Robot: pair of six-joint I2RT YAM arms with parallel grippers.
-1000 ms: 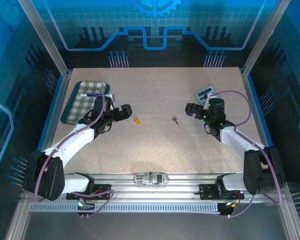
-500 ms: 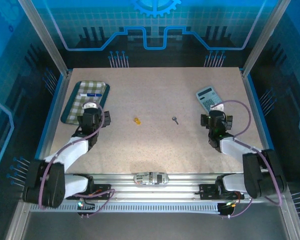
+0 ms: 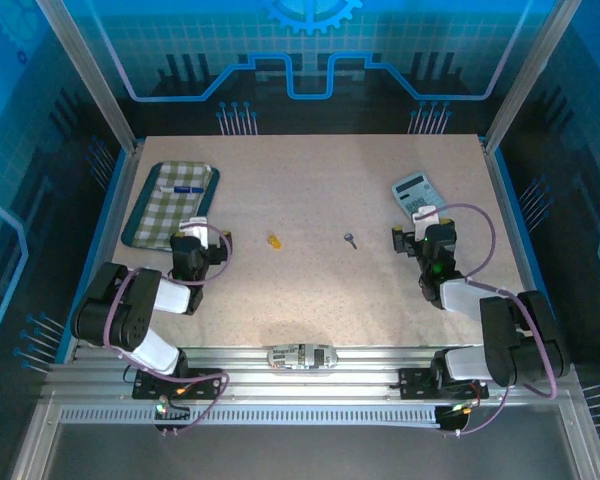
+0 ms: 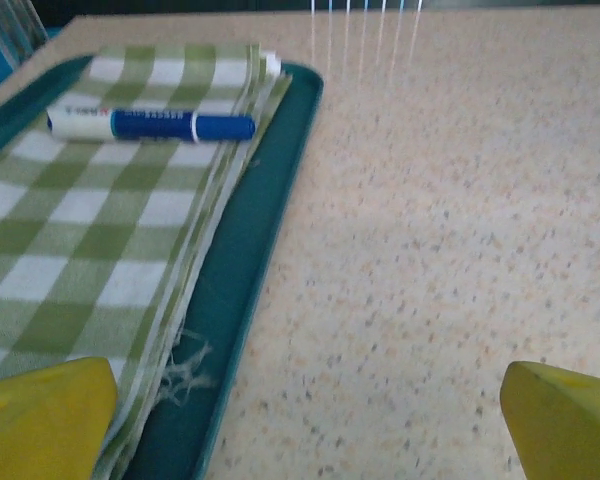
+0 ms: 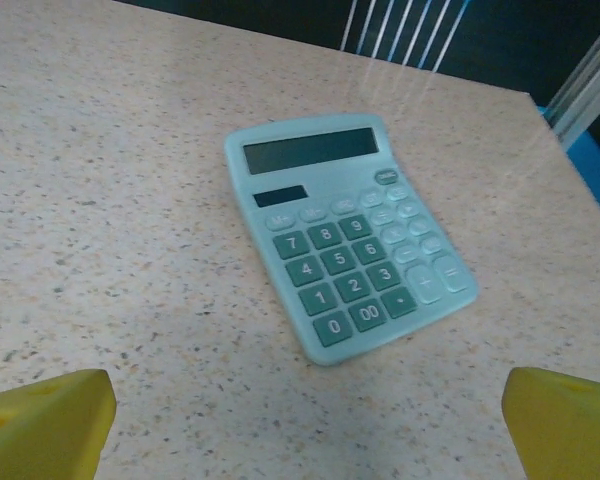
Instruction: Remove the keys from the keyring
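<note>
Key (image 3: 351, 239) seemingly lies apart from keyring (image 3: 273, 241).

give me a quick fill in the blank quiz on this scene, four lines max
1. In the top view the key lies to the ___ of the keyring.
2. The marker rests on the checked ___ in the tray.
3. The right wrist camera looks at a pale green ___.
4. The left end effector and the right end effector are both ___, holding nothing.

Missing words: right; cloth; calculator; open
</note>
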